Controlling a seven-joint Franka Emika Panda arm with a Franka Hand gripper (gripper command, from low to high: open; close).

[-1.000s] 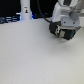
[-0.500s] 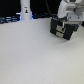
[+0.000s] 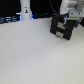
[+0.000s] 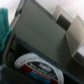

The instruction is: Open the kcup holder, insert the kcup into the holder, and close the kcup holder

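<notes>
One risk: kcup holder (image 3: 62,27) maybe jams if we push crooked | gripper (image 3: 73,14) state: we cannot tell.

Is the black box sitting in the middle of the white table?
No, the kcup holder sits far back near the table's edge, toward the exterior view's right.

Exterior view is blurring everything: black boxy kcup holder (image 3: 62,27) w/ recessed panels is hiding most of the claw, so jaw state isn't readable. Wrist view is cropping a round white-rimmed pod top (image 4: 38,66); its print is smearing, illegible.
</notes>
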